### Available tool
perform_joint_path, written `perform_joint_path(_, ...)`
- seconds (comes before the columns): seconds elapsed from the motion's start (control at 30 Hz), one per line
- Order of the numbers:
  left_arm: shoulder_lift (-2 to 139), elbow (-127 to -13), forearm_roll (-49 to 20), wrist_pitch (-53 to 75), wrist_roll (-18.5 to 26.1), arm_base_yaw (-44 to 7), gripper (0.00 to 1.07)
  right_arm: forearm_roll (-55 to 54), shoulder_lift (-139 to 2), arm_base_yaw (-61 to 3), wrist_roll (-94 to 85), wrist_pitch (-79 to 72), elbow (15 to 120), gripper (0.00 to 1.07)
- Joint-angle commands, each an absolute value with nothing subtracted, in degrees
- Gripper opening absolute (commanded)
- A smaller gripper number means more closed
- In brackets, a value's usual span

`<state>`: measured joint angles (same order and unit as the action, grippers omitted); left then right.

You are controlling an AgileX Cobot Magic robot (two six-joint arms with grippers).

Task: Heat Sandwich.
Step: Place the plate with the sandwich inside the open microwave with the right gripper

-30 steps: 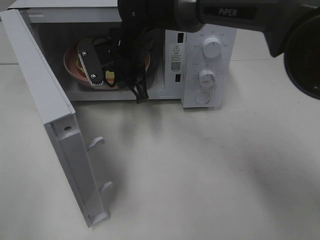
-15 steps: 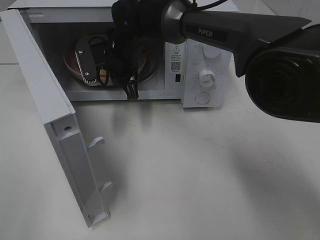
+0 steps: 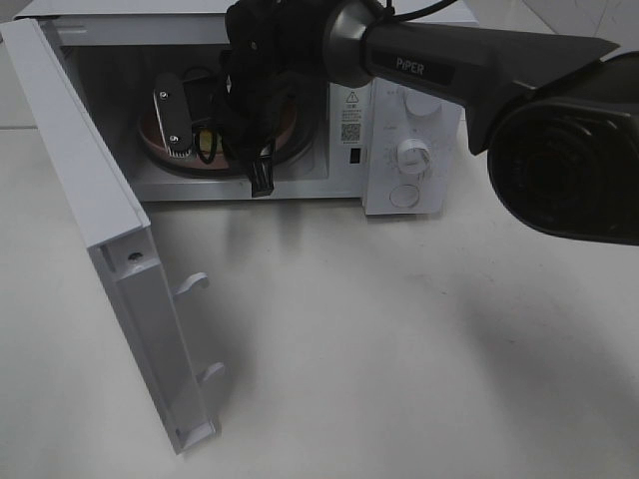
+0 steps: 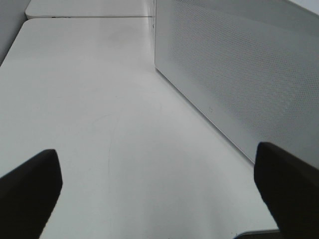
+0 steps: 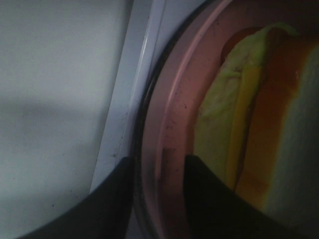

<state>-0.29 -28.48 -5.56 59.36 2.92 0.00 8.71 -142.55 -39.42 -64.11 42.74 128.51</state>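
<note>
Left claw [image 4: 157, 152]: released, black fingers wide apart above the desk [image 4: 89, 99], beside a perforated white panel [image 4: 239, 74]
Desk surface: matt white, smooth
Door [image 3: 90, 190]: white plastic, swung open at the left
Microwave [image 3: 344, 120]: white box at the desk's far edge
Plate [image 5: 169, 99]: round, pink, glossy, inside the cavity
Sandwich [image 5: 239, 114]: on the plate; white bread, yellow-green filling
Right claw [image 5: 158, 162]: inside the cavity, fingers astride the plate's rim; partly open, releasing
Dial [image 3: 412, 155]: round, white, right control panel
</note>
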Motion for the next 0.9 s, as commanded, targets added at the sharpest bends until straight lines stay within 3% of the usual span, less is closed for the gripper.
perform_joint_path(0.03, -1.78, -28.25, -5.79, 58.96, 2.75, -0.23, 1.05, 8.88, -141.98, -39.25, -61.59, 42.63, 128.92, 0.60)
perform_joint_path(0.07, -1.78, -28.25, -5.79, 58.96, 2.75, -0.23, 1.05, 8.88, -141.98, -39.25, -59.47, 42.63, 128.92, 0.70)
perform_joint_path(0.23, -1.78, -28.25, -5.79, 58.96, 2.75, -0.23, 1.05, 8.65, -141.58, -39.25, -56.49, 42.28, 128.46, 0.86)
perform_joint_path(0.47, -1.78, -28.25, -5.79, 58.96, 2.75, -0.23, 1.05, 8.71, -138.77, -39.25, -56.55, 37.53, 123.13, 0.83)
perform_joint_path(0.9, -1.78, -28.25, -5.79, 58.96, 2.75, -0.23, 1.05, 11.34, -129.14, -39.25, -56.49, 24.24, 103.99, 0.80)
